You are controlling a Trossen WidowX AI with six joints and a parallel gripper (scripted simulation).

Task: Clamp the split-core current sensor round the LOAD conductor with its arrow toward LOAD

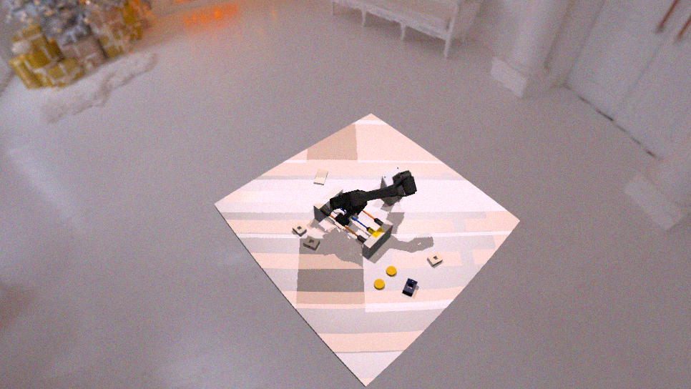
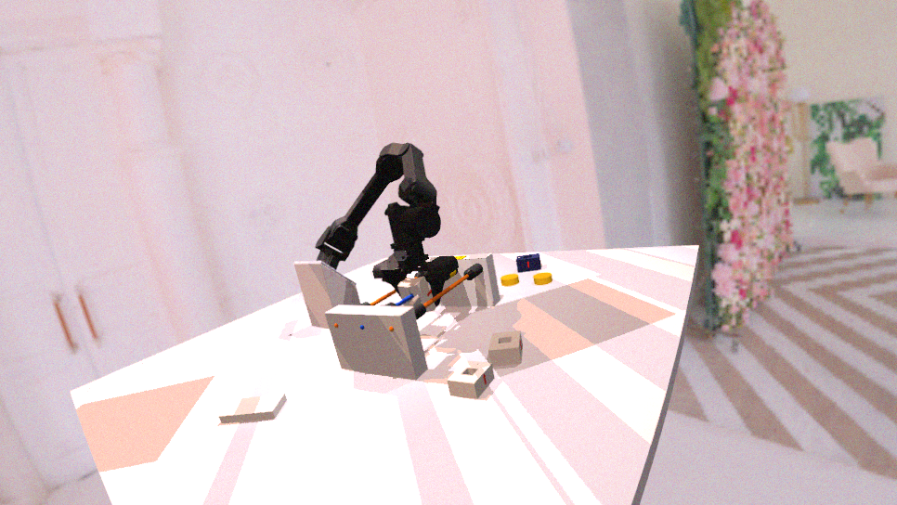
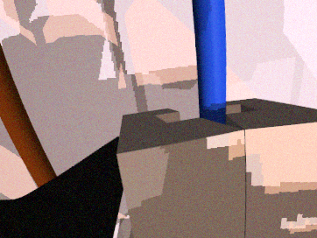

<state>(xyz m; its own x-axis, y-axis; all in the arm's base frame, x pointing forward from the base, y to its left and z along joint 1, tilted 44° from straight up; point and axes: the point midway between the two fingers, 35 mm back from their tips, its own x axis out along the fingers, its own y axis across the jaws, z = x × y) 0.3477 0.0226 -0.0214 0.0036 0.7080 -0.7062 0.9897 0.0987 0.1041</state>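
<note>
My gripper (image 2: 412,290) is shut on the grey-beige split-core sensor (image 2: 409,288) (image 3: 188,184), low between the two end blocks. The sensor surrounds the blue conductor (image 1: 358,222) (image 2: 405,300) (image 3: 211,57), which passes between its halves in the wrist view. The halves meet there at a thin dark seam; whether the latch has caught cannot be told. One black finger shows at the sensor's left; the other is out of that view. The arm hides the sensor in the top view. A yellow tag (image 1: 375,232) sits by the blue conductor's end; its lettering is unreadable, and the sensor's arrow is not visible.
Orange conductors (image 1: 370,216) (image 2: 448,291) (image 3: 17,122) run either side between grey end blocks (image 1: 377,242) (image 2: 373,344). An upright grey panel (image 2: 317,294) stands near the arm's base. Small square blocks, a dark blue block (image 1: 410,287) (image 2: 528,263), two yellow discs and a flat plate (image 1: 320,176) (image 2: 251,410) lie around.
</note>
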